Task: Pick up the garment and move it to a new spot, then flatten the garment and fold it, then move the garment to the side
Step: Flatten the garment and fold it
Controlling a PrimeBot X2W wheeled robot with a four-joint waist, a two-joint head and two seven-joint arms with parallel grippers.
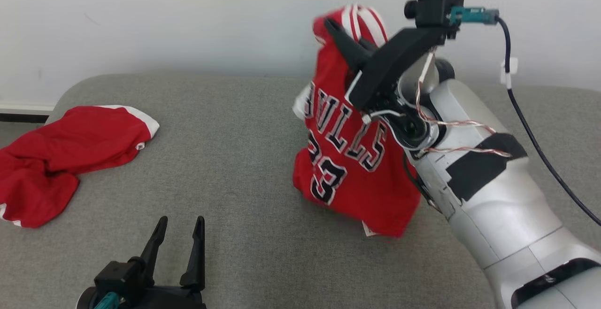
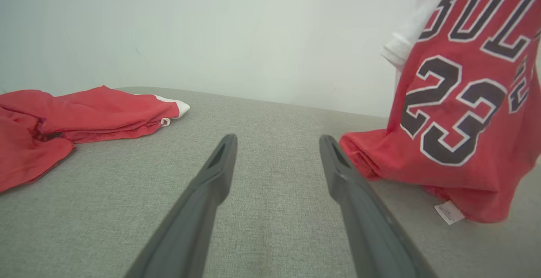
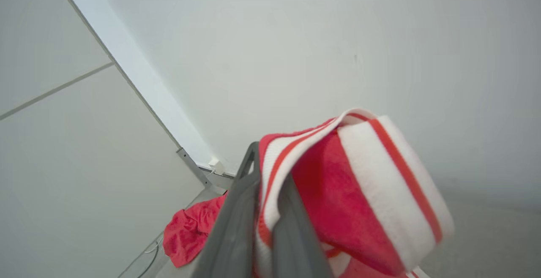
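Right end effector [image 1: 336,30], upper right, pinching jersey [image 1: 347,158] by striped trim; hem touches grey pad [image 1: 244,158], so lift higher b4 moving imo. Left end effector [image 1: 181,222]: spread, empty.

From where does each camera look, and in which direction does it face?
Head view: on the head, facing down at the grey cushion; left end effector open, right end effector holding up the jersey.
Left wrist view: low over the cushion, facing the wall; own fingers open.
Right wrist view: raised, facing the wall; own fingers shut on the jersey's trim.
All three share the jersey.
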